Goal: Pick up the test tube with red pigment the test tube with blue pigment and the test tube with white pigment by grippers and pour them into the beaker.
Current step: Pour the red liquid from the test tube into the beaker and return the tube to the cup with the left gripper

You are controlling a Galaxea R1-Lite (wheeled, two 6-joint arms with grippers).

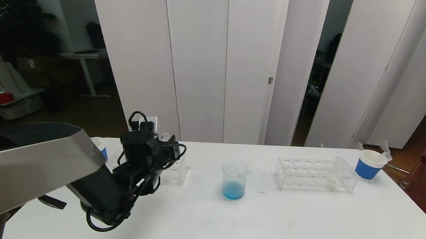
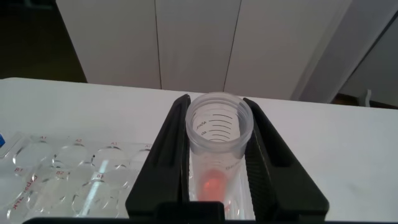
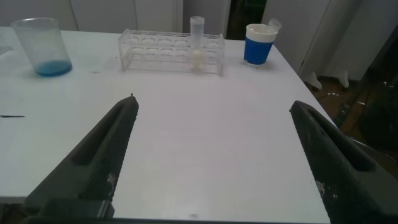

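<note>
Head view: left gripper (image 1: 166,160) sits low over the left rack (image 1: 175,172) at the counter's (image 1: 302,228) left side, arm blocking most of it. Beaker (image 1: 234,180) stands mid-counter w/ blue liquid already in the bottom, so the blue pour looks done. Right rack (image 1: 317,174) sits to the right of the beaker, white tube (image 1: 333,174) upright in it. Cups: one blue cup (image 1: 368,164) past the right rack, another (image 1: 100,146) behind the left arm. Right arm not in this view.

Left wrist view: jaws closed snug on the red tube (image 2: 219,155), gripping both sides near its rim; red pigment at the bottom. Tube upright, rack wells (image 2: 81,177) just beside. Step in hand, I'd say: lift red out and carry to the beaker. Do it well: lift straight up until the tube bottom clears the rack, keep it vertical in transit, tilt only once the mouth is over the beaker rim. Risk: dragging the rack along, or bumping the beaker w/ the wrist.

Right wrist view: right gripper (image 3: 217,162) parked low at the counter's near edge, jaws spread wide, holding nothing. Beaker (image 3: 42,46), rack (image 3: 171,50) and white tube (image 3: 197,43) are well ahead of it. Path between left rack and beaker looks free.
</note>
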